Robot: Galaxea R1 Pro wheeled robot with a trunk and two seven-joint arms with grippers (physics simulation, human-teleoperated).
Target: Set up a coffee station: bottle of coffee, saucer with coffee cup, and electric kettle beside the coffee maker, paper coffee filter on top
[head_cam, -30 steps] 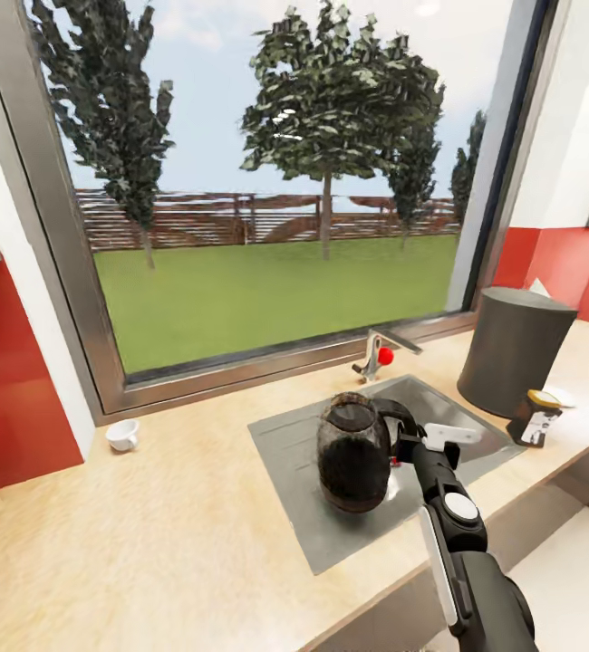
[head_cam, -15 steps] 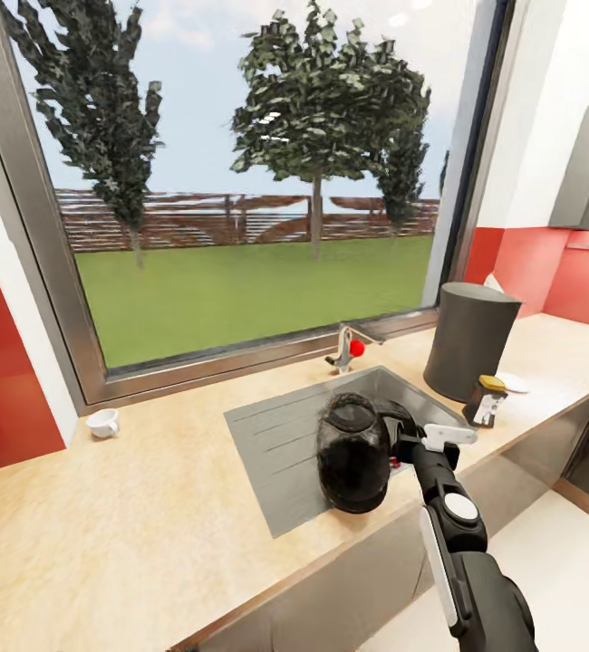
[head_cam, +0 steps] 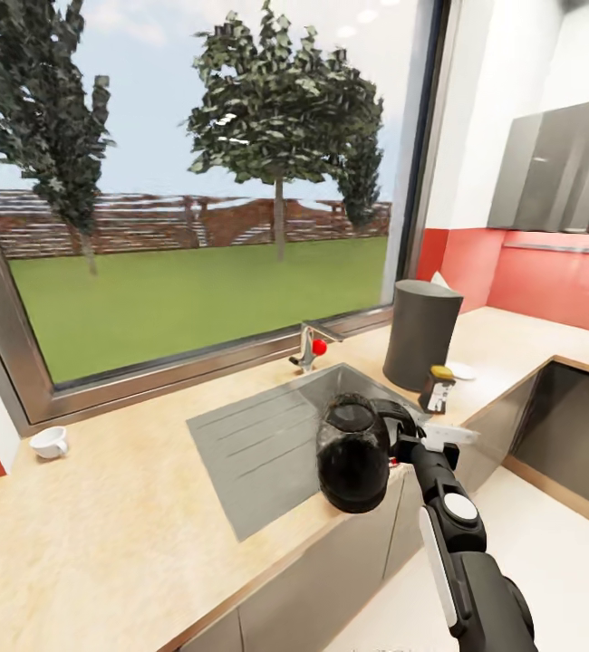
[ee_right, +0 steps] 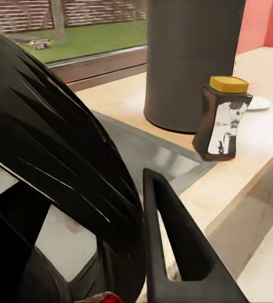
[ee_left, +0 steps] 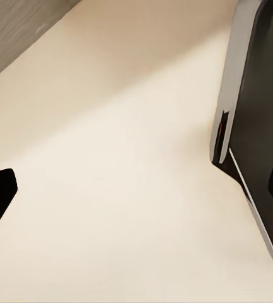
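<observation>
My right gripper (head_cam: pixel 401 436) is shut on the black handle of the electric kettle (head_cam: pixel 353 453), a rounded dark glass kettle held in the air over the front edge of the kitchen countertop (head_cam: pixel 131 516), by the sink. Up close, the kettle (ee_right: pixel 48 164) looms beside a black finger (ee_right: pixel 174 252). The coffee maker (head_cam: pixel 421 333) stands at the back right with a white paper filter (head_cam: pixel 439 280) on top. The bottle of coffee (head_cam: pixel 437 389) stands in front of it and the saucer (head_cam: pixel 463 369) lies beside it. The coffee cup (head_cam: pixel 50 442) sits far left by the window. My left gripper (ee_left: pixel 136 192) is open over pale floor.
An inset steel sink (head_cam: pixel 258 435) with a faucet (head_cam: pixel 307 349) lies below the window. The counter turns a corner at the right, with dark cabinets (head_cam: pixel 566 435) below and a red wall (head_cam: pixel 548 281) behind. White floor (head_cam: pixel 566 561) lies to my right.
The camera has swung right and drawn back, so counter, sink and cup slid left in the picture. The kettle stays in my right gripper, now over the counter's front edge instead of the sink.
</observation>
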